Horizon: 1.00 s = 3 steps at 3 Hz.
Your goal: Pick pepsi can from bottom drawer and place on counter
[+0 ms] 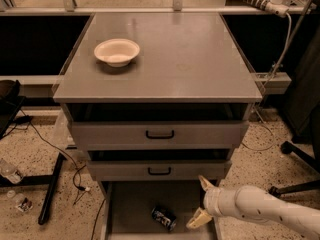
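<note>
Gripper point(201, 200) beside the can point(164, 217) at the open bottom drawer point(132, 209)
Its 2 fingers point(198, 219) are spread wide, holding nothing; the can lies on the drawer floor just left of them.

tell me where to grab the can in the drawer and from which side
Grip the can across its round middle: it lies on its side on the drawer floor. Probably come down from above. The open pincer hangs to its right, not touching.
</note>
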### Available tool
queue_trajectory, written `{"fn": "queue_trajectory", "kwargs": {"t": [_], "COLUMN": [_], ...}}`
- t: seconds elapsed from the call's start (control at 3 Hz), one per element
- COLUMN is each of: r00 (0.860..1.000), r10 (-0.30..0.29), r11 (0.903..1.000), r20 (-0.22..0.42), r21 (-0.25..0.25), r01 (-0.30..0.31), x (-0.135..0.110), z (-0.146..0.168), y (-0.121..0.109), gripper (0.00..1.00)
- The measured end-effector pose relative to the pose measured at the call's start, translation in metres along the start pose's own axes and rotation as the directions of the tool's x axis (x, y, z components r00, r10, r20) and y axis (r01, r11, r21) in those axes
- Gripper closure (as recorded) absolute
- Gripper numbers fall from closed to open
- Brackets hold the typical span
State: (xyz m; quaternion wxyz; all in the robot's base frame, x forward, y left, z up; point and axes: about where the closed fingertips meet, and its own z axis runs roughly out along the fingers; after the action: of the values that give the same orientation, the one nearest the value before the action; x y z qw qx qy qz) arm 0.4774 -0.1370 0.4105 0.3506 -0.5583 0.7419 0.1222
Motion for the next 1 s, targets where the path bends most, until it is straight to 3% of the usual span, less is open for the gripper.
{"fn": "queue_trajectory", "kwargs": {"t": [0.33,0.67,1.0], "r00": [0.998,0.993,0.993], "r10": [-0.002,0.022,0.018], "r11": [0.9997,0.9997,0.9998], "r20": [0.067,0.117,0.119], "r21": [0.024,-0.008,-0.005], "r01": [0.0,-0.022,-0.018], "x": [0.035,0.07,0.066], "z": [0.034,0.075,0.075], "y": [-0.002,0.013,0.016], "gripper": [0.0,0.0,0.0]}}
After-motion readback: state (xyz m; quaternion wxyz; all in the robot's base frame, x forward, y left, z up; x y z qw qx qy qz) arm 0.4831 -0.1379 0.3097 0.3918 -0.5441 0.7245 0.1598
